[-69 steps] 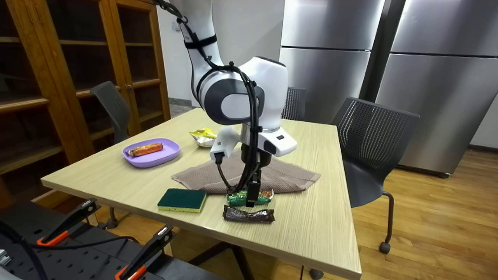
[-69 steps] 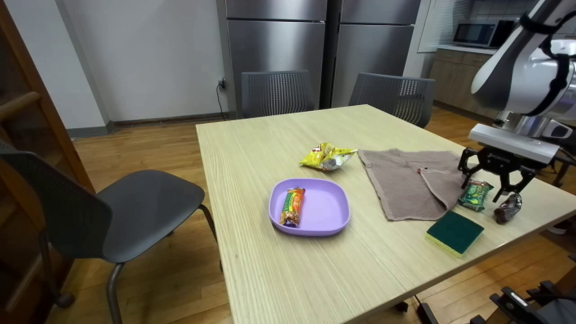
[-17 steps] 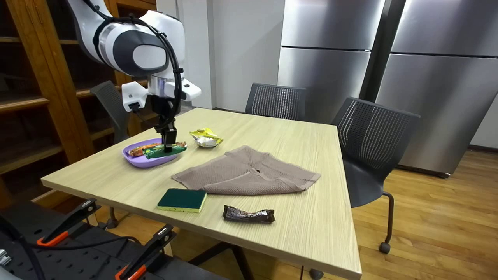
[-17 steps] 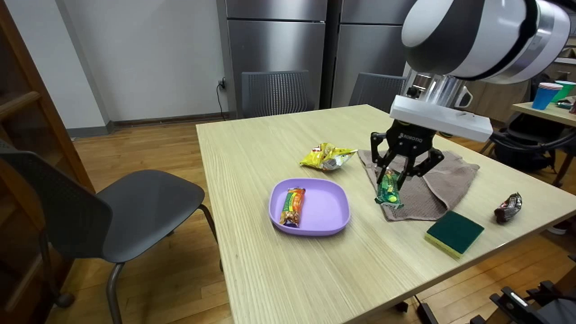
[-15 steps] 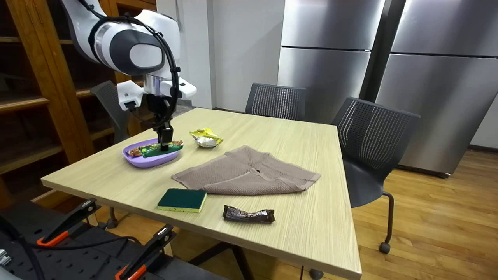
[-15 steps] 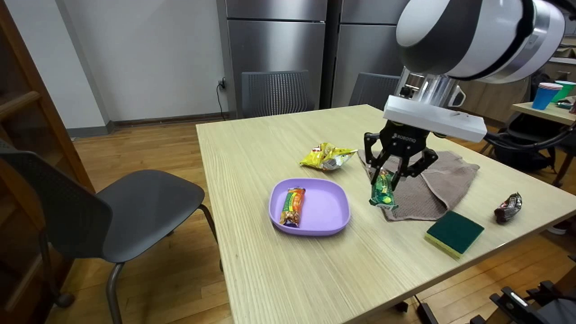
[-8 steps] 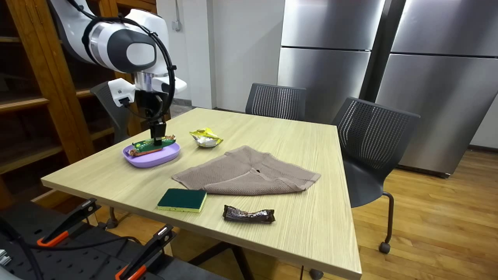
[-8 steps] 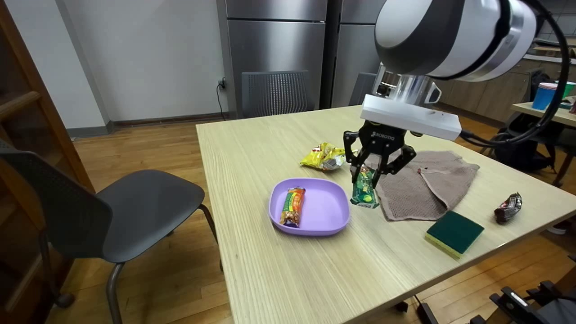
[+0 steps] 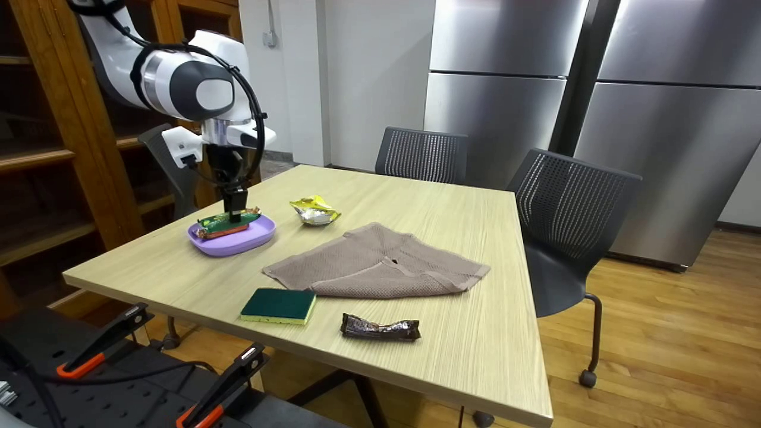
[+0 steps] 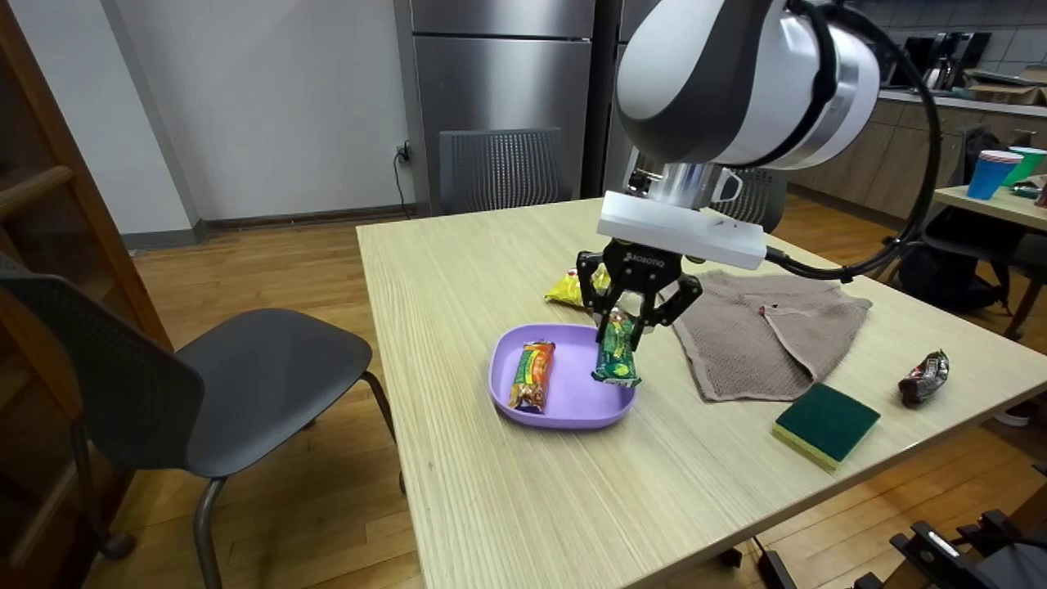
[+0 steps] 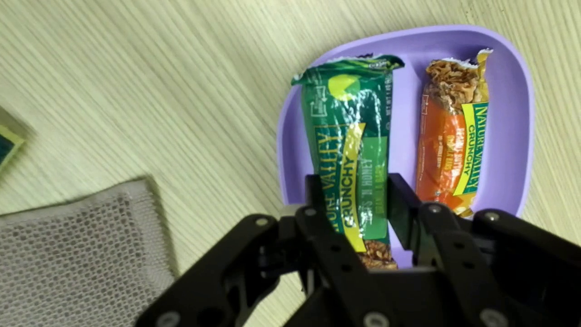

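My gripper [image 11: 354,186] is shut on a green granola bar [image 11: 345,104], with one finger pressed along each long side of the wrapper. In an exterior view the green bar [image 10: 615,364] hangs tilted over the right part of a purple plate [image 10: 572,417]. Whether its lower end touches the plate, I cannot tell. An orange granola bar [image 11: 442,145] lies in the plate, apart from the green one and outside the right finger. In an exterior view the green bar [image 9: 215,224] partly covers the orange one.
A brownish towel [image 9: 380,261] lies folded at one corner on the table. Near the table's front edge are a green and yellow sponge [image 9: 278,306] and a dark brown wrapped bar [image 9: 380,328]. A crumpled yellow packet [image 9: 315,209] sits close to the plate.
The green bar, lying by the towel several seconds ago, was picked up. Over the last second my gripper has carried it from above the towel's edge to over the plate. Other things stayed put.
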Controlling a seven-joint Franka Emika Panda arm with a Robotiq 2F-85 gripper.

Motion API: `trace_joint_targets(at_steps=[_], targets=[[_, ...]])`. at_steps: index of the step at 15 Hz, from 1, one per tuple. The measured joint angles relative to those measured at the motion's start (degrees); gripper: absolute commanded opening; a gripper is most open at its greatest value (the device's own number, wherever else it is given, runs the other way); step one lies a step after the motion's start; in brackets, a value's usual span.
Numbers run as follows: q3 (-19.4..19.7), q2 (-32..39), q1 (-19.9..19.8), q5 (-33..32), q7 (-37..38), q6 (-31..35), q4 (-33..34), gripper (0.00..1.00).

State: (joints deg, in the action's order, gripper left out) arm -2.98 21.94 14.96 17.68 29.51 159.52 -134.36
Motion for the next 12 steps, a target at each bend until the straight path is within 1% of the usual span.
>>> trace_joint_targets(at_steps=[12], targets=[[0.83,10.49,2.79,-0.28,2.75,-0.10,10.33,0.13]])
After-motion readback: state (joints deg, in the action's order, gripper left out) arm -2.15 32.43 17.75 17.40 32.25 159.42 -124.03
